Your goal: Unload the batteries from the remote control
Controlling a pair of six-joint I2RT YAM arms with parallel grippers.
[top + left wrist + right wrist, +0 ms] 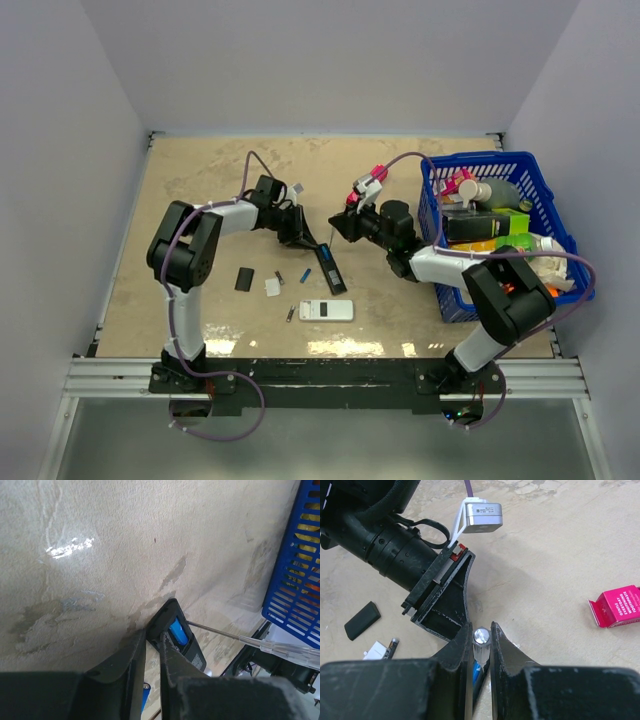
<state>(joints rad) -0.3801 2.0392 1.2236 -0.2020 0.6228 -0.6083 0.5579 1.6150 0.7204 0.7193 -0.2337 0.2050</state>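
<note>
While 1 blue battery (pixel 178 631) sits inside remote (pixel 196 653) | left tool (pixel 152 639) pinches its end | right tool (pixel 481 630) pinches screwdriver (pixel 280 646)

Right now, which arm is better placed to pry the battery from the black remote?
Right. The right gripper holds the screwdriver, its tip at the battery in the remote; the left gripper only clamps the remote's end.

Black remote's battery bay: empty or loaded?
Loaded: the left wrist view shows a blue battery sitting in the black remote's open bay.
</note>
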